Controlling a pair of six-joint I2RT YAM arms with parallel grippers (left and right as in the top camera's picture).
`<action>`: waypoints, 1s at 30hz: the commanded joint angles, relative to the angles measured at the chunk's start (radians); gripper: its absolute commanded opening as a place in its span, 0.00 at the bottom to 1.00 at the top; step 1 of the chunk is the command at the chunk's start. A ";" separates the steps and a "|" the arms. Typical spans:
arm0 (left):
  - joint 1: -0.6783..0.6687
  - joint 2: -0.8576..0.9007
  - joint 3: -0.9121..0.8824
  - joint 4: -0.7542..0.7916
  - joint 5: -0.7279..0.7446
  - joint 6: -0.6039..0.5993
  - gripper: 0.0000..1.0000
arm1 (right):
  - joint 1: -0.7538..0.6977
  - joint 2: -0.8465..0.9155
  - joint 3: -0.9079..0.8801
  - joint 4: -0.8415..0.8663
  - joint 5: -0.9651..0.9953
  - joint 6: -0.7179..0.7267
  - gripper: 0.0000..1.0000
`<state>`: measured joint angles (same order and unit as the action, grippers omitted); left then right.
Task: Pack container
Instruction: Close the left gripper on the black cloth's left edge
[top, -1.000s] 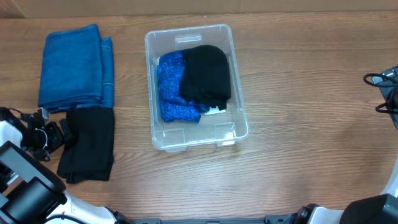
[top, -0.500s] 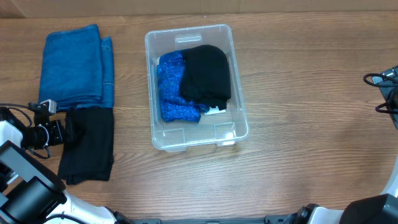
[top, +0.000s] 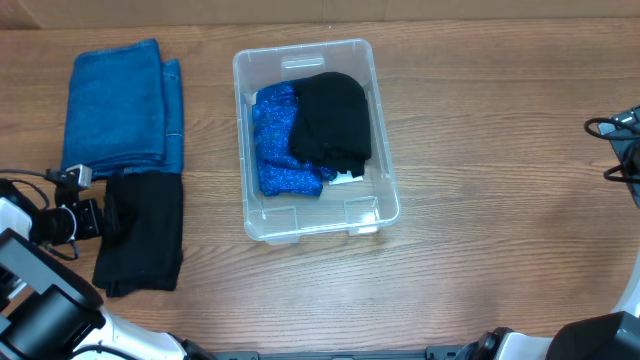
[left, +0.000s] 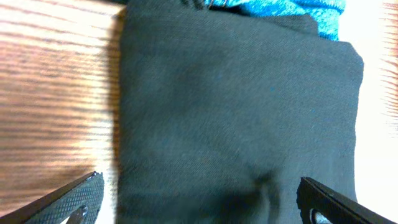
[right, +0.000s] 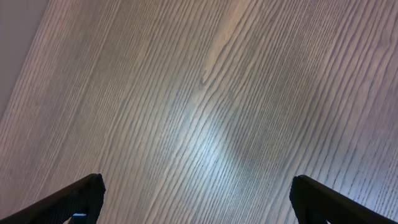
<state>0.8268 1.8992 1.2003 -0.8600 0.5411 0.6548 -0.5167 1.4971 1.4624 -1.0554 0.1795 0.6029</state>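
Note:
The container, a clear plastic bin, stands mid-table. Inside it lie a blue patterned cloth and a black cloth. A folded black cloth lies on the table at the left, below a folded blue towel. My left gripper sits at that black cloth's left edge. In the left wrist view it is open and wide, the black cloth filling the space between its fingers, nothing gripped. My right gripper is open over bare wood.
The wooden table spreads to the right of the bin. Black cables and part of the right arm show at the right edge. The blue towel's edge shows just beyond the black cloth.
My left gripper has shifted slightly right, onto the left edge of the black cloth on the table. The cloths, the bin and the right arm have not moved.

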 joint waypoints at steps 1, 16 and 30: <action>0.009 0.010 -0.009 -0.008 -0.009 0.018 1.00 | -0.003 0.000 -0.005 0.006 -0.002 0.008 1.00; 0.011 0.011 -0.054 -0.003 0.023 -0.019 1.00 | -0.003 0.000 -0.005 0.006 -0.002 0.008 1.00; -0.005 0.011 -0.106 -0.010 0.144 -0.084 1.00 | -0.003 0.000 -0.005 0.006 -0.002 0.008 1.00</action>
<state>0.8322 1.8996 1.1385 -0.8631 0.6224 0.6083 -0.5163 1.4971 1.4624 -1.0546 0.1795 0.6029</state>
